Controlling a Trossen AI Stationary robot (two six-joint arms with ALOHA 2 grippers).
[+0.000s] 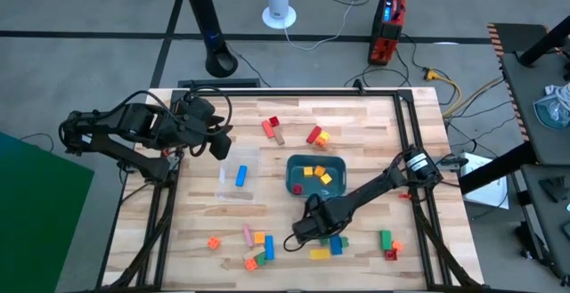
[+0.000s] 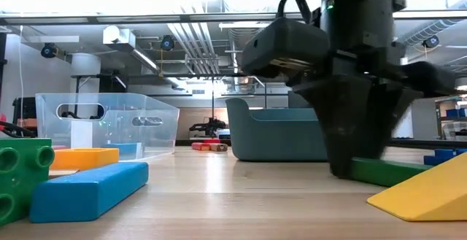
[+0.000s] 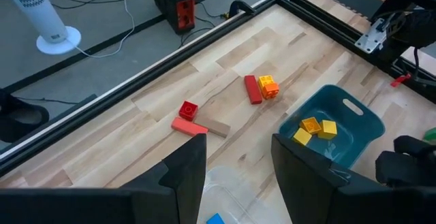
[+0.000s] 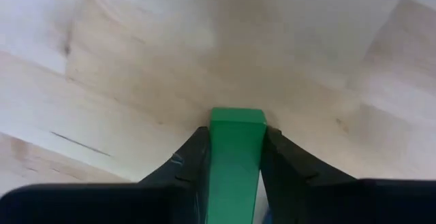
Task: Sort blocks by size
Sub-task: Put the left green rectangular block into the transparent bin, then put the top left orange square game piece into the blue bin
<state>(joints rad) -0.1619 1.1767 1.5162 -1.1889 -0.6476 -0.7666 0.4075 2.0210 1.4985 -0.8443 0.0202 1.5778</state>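
Observation:
Blocks lie scattered on the wooden table: red and orange ones (image 1: 316, 135) at the far side, and orange, pink, blue and yellow ones (image 1: 263, 241) near the front edge. My right gripper (image 1: 307, 229) stands low among the front blocks, shut on a green bar (image 4: 235, 135), which also shows in the low view (image 2: 387, 171). My left gripper (image 3: 238, 176) hovers open at the table's left, above the clear container (image 1: 239, 179), which holds a blue block (image 1: 240, 175). The teal tray (image 1: 294, 164) holds yellow and orange blocks. My right gripper pinches the green bar between its two fingers, one on each long side (image 4: 216, 149). The fingers (image 2: 350, 152) come from above, pointing down. The bar lies level at the table top and sticks out to one side of the gripper.
A yellow wedge (image 2: 430, 192) and a blue block (image 1: 337, 245) lie close beside my right gripper. A green block (image 1: 386, 238) and a red one (image 1: 390, 254) sit at the front right. A black frame (image 1: 405, 133) rims the table.

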